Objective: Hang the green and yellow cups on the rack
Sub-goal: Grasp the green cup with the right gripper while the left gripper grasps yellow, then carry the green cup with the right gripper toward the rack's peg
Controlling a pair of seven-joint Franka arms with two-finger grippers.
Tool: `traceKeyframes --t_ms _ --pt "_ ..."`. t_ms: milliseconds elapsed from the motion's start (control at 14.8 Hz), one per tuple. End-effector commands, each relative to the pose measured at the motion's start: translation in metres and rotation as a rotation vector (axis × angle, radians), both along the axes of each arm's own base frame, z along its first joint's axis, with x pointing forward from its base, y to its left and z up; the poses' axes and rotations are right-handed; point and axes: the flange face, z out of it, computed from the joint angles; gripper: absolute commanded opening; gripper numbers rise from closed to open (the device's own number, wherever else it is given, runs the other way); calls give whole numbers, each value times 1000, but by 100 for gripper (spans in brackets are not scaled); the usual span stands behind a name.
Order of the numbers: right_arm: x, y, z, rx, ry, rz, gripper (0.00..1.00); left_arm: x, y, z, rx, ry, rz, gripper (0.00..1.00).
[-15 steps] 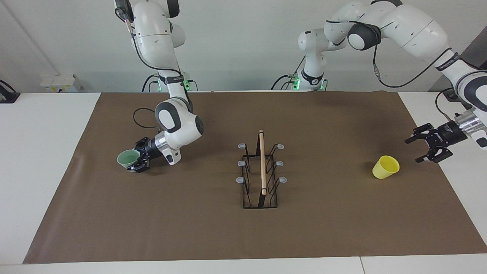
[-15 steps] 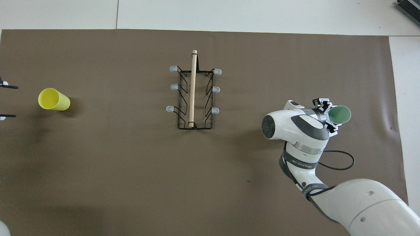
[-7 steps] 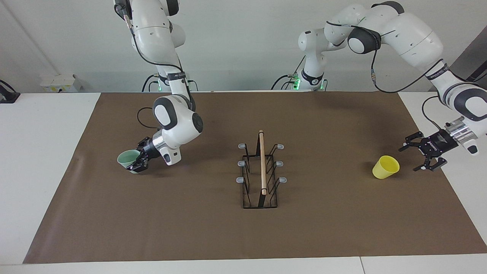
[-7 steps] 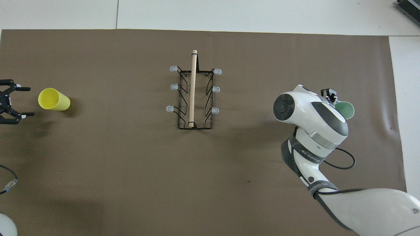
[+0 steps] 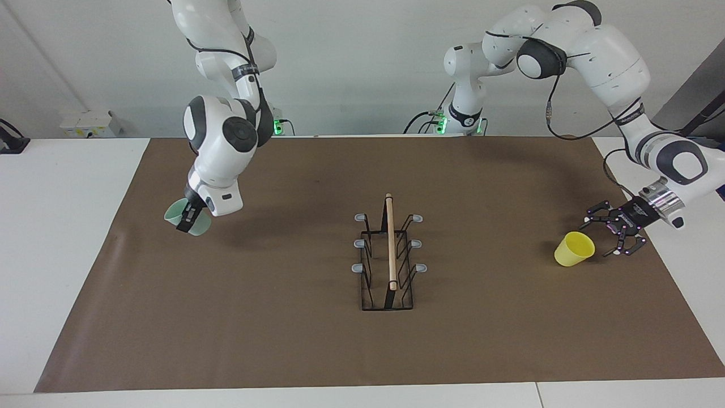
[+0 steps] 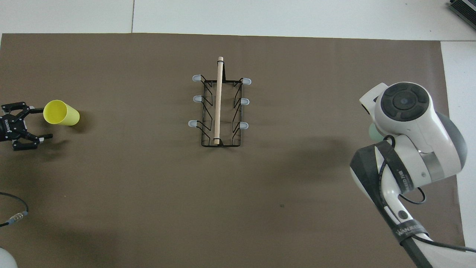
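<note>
Green cup (image 5: 187, 220) clamped in right tool (image 5: 187, 218), lifted over tabletop (image 5: 283, 340); left tool (image 5: 614, 235) spread beside upright yellow cup (image 5: 574, 248); rack (image 5: 389, 260) central. Overhead: green cup (image 6: 373, 132) mostly hidden under wrist; left tool (image 6: 16, 126) partly cropped.

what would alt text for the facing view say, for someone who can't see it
The right gripper holds the green cup in the air over the brown mat, at the right arm's end of the table. The open left gripper is right beside the yellow cup, which stands upright. The rack stands mid-mat with all its prongs bare.
</note>
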Motion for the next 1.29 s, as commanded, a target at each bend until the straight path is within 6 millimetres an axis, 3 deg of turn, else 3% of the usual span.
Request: traceKeyframes --t_ms 0,339,475,746,1017,1220 --pt "1 6 12 172 -29 -69 0 -29 -11 -6 -71 -25 109 100" --pt "1 10 43 555 -72 -234 0 -22 -20 -7 -84 -88 172 100" --pt "2 5 52 707 -88 -267 0 -25 -29 -17 -95 -82 209 100" --pt "0 5 61 1075 -144 -239 0 -25 -41 -24 -105 -86 259 100" --pt "-7 3 58 1326 -268 -279 0 -26 -55 -29 -118 -84 274 100" --pt "-18 9 37 1511 -352 -315 0 -24 -63 -30 -118 -83 264 100"
